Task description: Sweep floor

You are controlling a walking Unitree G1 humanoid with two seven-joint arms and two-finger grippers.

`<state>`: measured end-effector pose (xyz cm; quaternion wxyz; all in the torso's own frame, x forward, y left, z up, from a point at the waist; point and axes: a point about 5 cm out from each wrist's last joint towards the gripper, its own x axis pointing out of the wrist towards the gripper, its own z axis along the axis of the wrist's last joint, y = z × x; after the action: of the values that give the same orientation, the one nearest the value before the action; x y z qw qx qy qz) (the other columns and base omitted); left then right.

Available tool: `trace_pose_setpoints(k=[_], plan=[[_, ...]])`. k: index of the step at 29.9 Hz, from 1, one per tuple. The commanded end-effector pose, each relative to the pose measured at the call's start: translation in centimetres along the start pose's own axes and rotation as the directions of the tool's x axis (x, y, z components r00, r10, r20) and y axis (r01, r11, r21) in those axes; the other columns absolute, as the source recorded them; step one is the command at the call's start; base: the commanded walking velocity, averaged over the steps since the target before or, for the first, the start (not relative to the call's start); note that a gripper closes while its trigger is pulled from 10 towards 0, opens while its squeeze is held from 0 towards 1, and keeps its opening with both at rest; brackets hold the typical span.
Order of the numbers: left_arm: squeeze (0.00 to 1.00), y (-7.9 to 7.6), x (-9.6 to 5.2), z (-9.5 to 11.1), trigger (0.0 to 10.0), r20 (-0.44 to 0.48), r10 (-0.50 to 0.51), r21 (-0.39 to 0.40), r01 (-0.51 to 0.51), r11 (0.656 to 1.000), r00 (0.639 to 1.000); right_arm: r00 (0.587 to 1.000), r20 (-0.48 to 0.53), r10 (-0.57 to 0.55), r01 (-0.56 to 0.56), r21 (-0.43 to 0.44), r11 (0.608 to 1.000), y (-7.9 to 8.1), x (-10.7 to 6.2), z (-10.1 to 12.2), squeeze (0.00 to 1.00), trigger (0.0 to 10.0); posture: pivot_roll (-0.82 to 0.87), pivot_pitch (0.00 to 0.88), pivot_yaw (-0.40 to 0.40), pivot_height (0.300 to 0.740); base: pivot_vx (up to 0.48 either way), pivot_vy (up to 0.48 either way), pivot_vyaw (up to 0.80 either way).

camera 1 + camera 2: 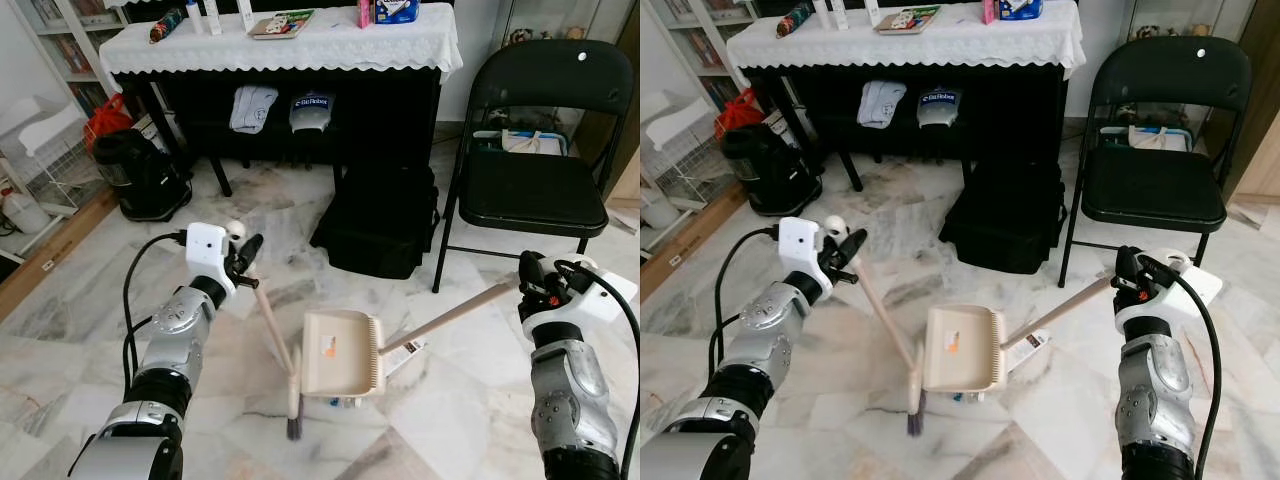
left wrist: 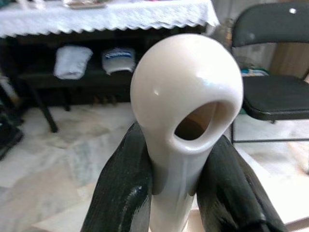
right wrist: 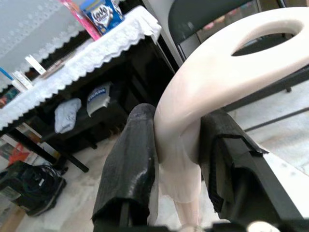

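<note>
Marble floor point(image 1: 90, 330) stretches ahead; at 12 o'clock near me a cream dustpan point(image 1: 342, 352) rests on it, broom point(image 1: 275, 338) bristles touching its left edge. My left gripper point(image 1: 245, 255) clamps the broom handle; my right gripper point(image 1: 530, 275) clamps the dustpan's. Beyond, at 1 o'clock, a black folding chair point(image 1: 535, 180).

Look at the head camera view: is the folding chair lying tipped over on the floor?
No. The black folding chair stands upright on its legs, to the right of the cloth-covered table.

Marble floor point(image 1: 90, 330); far off, a lace-covered tabletop point(image 1: 330, 45) (black legs), folding chair point(image 1: 540, 150) at right.
</note>
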<state>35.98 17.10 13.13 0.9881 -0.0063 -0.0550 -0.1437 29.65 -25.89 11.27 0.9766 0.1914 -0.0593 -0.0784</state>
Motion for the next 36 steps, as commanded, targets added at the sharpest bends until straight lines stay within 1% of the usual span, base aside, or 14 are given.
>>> trace_pose_setpoints(k=[1, 6, 7, 11, 14, 16, 18, 21, 22, 25, 26, 28, 34, 36], plan=[[0.0, 1.2, 0.1, 2.0, 10.0, 0.086, 0.037, 0.045, -0.041, 0.998, 0.996, 0.997, 0.062, 0.044, -0.045, 0.023, 0.999, 1.0, 0.2, 1.1, 0.0, 10.0, -0.23, 0.0, 0.143, 0.74, 0.0, 0.0, 0.0], [0.0, 2.2, -0.3, 3.0, 10.0, 0.167, 0.143, 0.093, -0.16, 0.983, 0.976, 0.996, 0.062, 0.063, -0.063, 0.002, 0.998, 1.2, -0.3, 1.1, 0.0, 10.0, -0.23, 0.0, 0.139, 0.74, 0.0, 0.0, 0.0], [0.0, 2.4, -0.5, 3.3, 10.0, 0.194, 0.18, 0.102, -0.202, 0.974, 0.964, 0.995, 0.087, 0.058, -0.054, -0.046, 0.997, 1.3, -0.4, 1.5, 0.0, 10.0, -0.23, 0.0, 0.139, 0.74, 0.0, 0.0, 0.0], [0.0, 2.7, -0.6, 3.6, 10.0, 0.224, 0.211, 0.111, -0.24, 0.964, 0.951, 0.993, 0.107, 0.046, -0.038, -0.076, 0.996, 1.4, -0.6, 1.8, 0.0, 10.0, -0.24, 0.0, 0.14, 0.74, 0.0, 0.0, 0.0], [0.0, 2.8, -0.8, 3.4, 10.0, 0.226, 0.238, 0.122, -0.269, 0.955, 0.945, 0.993, 0.122, -0.004, 0.024, -0.162, 0.987, 1.3, -0.8, 2.0, 0.0, 10.0, -0.24, 0.0, 0.138, 0.74, 0.0, 0.0, 0.0], [0.0, 2.9, -0.9, 3.1, 10.0, 0.219, 0.254, 0.122, -0.285, 0.951, 0.942, 0.987, 0.152, -0.045, 0.069, -0.155, 0.985, 1.4, -0.9, 2.7, 0.0, 10.0, -0.24, 0.0, 0.137, 0.74, 0.0, 0.0, 0.0], [0.0, 2.9, -1.0, 3.0, 10.0, 0.218, 0.256, 0.123, -0.287, 0.95, 0.942, 0.986, 0.159, -0.047, 0.072, -0.154, 0.985, 1.6, -0.9, 2.9, 0.0, 10.0, -0.24, 0.0, 0.137, 0.74, 0.0, 0.0, 0.0], [0.0, 2.9, -1.1, 2.5, 10.0, 0.208, 0.272, 0.128, -0.302, 0.945, 0.939, 0.981, 0.158, -0.112, 0.139, -0.169, 0.976, 1.5, -0.9, 3.2, 0.0, 10.0, -0.25, 0.0, 0.13, 0.74, 0.0, 0.0, 0.0], [0.0, 2.9, -1.1, 2.3, 10.0, 0.204, 0.277, 0.131, -0.306, 0.943, 0.939, 0.976, 0.164, -0.142, 0.165, -0.135, 0.977, 1.7, -1.0, 3.4, 0.0, 10.0, -0.25, 0.0, 0.126, 0.74, 0.0, 0.0, 0.0], [0.0, 2.8, -1.2, 2.1, 10.0, 0.199, 0.281, 0.132, -0.31, 0.942, 0.939, 0.977, 0.157, -0.146, 0.167, -0.127, 0.978, 2.2, -1.3, 3.4, 0.0, 10.0, -0.26, 0.0, 0.122, 0.74, 0.0, 0.0, 0.0], [0.0, 2.8, -1.3, 1.9, 10.0, 0.191, 0.285, 0.133, -0.312, 0.941, 0.939, 0.98, 0.115, -0.164, 0.175, -0.097, 0.98, 2.6, -1.9, 2.8, 0.0, 10.0, -0.26, 0.0, 0.119, 0.74, 0.0, 0.0, 0.0], [0.0, 2.7, -1.3, 1.7, 10.0, 0.181, 0.285, 0.139, -0.311, 0.94, 0.941, 0.981, 0.069, -0.18, 0.187, -0.117, 0.975, 2.8, -2.4, 2.1, 0.0, 10.0, -0.26, 0.0, 0.118, 0.74, 0.0, 0.0, 0.0], [0.0, 2.6, -1.5, 1.0, 10.0, 0.159, 0.288, 0.139, -0.31, 0.941, 0.944, 0.977, 0.031, -0.21, 0.212, -0.136, 0.968, 2.0, -3.8, 0.5, 0.0, 10.0, -0.27, 0.0, 0.12, 0.74, 0.0, 0.0, 0.0], [0.0, 2.5, -1.4, 0.7, 10.0, 0.145, 0.288, 0.141, -0.308, 0.941, 0.947, 0.988, 0.028, -0.153, 0.155, -0.302, 0.941, 1.3, -4.1, -0.2, 0.0, 10.0, -0.28, 0.0, 0.126, 0.74, 0.0, 0.0, 0.0]])
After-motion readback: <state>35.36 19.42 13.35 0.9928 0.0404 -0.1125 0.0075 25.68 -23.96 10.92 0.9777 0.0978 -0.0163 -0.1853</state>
